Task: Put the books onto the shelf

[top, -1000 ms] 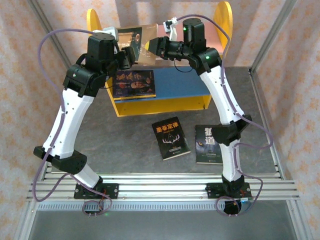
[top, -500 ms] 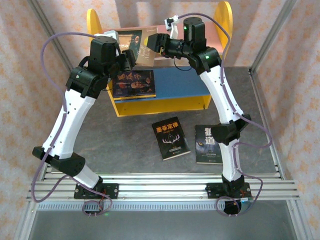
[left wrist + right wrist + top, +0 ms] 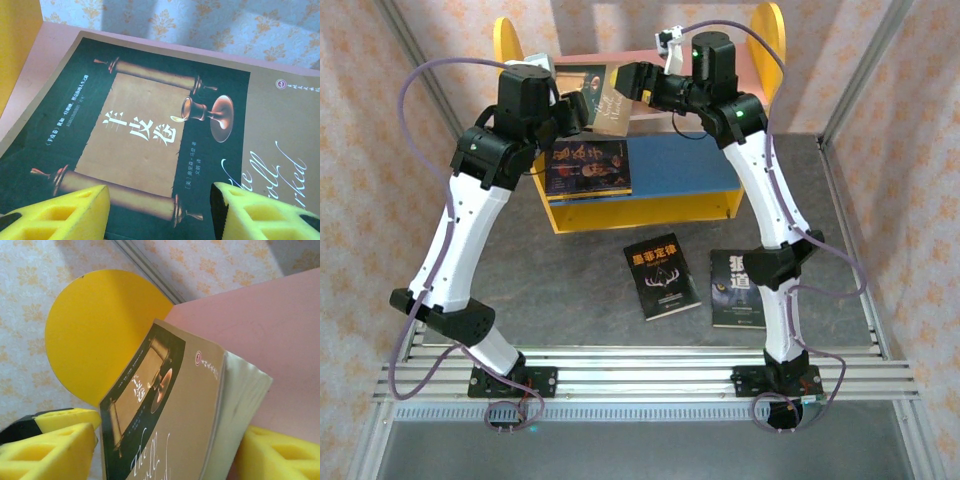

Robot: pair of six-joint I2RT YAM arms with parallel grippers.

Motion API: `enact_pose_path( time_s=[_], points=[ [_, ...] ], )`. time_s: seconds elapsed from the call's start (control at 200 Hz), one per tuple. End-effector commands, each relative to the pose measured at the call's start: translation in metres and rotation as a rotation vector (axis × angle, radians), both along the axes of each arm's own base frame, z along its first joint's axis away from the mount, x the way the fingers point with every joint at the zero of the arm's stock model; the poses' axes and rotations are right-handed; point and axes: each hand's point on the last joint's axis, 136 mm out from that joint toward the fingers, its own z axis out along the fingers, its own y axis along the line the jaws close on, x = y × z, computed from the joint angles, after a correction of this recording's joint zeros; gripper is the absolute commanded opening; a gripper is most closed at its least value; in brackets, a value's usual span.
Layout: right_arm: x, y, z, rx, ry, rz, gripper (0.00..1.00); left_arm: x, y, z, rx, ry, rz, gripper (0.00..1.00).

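Brown book point(image 3: 610, 95) looks light and a bit floppy, with a glossy cover that's probably slippery, so it's best pinched across its thickness near the spine. It's tilted up on the pink board point(image 3: 280, 315) of the shelf point(image 3: 508, 42). The right gripper point(image 3: 167, 435) reaches in sideways, jaws astride it; can't tell if they're pinching. The left gripper point(image 3: 160, 195) points at the cover, jaws apart, holding nothing.
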Motion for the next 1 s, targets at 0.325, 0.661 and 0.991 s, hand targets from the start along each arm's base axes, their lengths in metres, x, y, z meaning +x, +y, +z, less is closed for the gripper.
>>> enact_pose_path(
  time_s=[0.325,0.661,0.991],
  points=[
    [-0.007,-0.02,-0.009,-0.098,0.01,-0.065,0.76,0.014,0.009,-0.012,0.029,0.043,0.041,0.56],
    [-0.017,-0.012,-0.02,-0.11,0.04,-0.007,0.76,0.021,0.006,-0.017,0.018,0.049,0.038,0.55],
    [-0.018,0.011,-0.027,-0.085,0.059,0.052,0.77,0.018,0.004,-0.018,-0.014,0.045,0.034,0.55]
  ],
)
